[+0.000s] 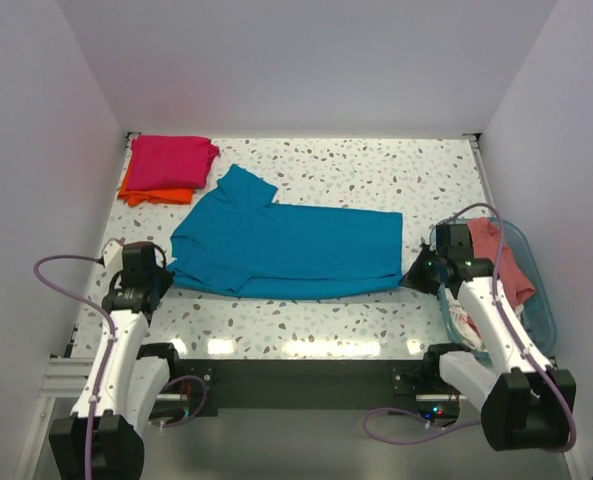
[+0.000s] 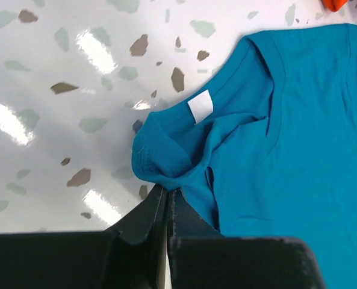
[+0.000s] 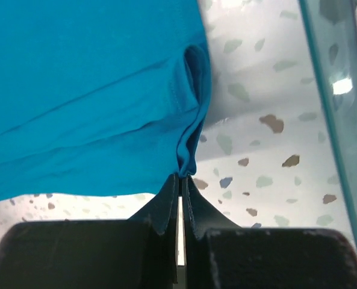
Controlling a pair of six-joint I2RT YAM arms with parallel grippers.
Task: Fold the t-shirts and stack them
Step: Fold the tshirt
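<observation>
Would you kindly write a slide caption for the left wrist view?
Left gripper shut on the teal t-shirt near its collar, white tag showing, on the speckled table.

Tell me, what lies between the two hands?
The teal shirt, partly folded, its near edge raised, fills that stretch, as the top view shows. The left hand and the right hand each pinch an edge of it.

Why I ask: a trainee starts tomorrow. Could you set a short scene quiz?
1. True or false: left gripper and right gripper are both shut on the teal blue cloth t-shirt.
2. What lies under the folded magenta pink t-shirt? A orange t-shirt; B grey towel; C nothing.
3. The clear blue-tinted plastic basket holding the salmon pink t-shirt stands on the ___ arm's side.
Key: 1 true; 2 A; 3 right.
</observation>
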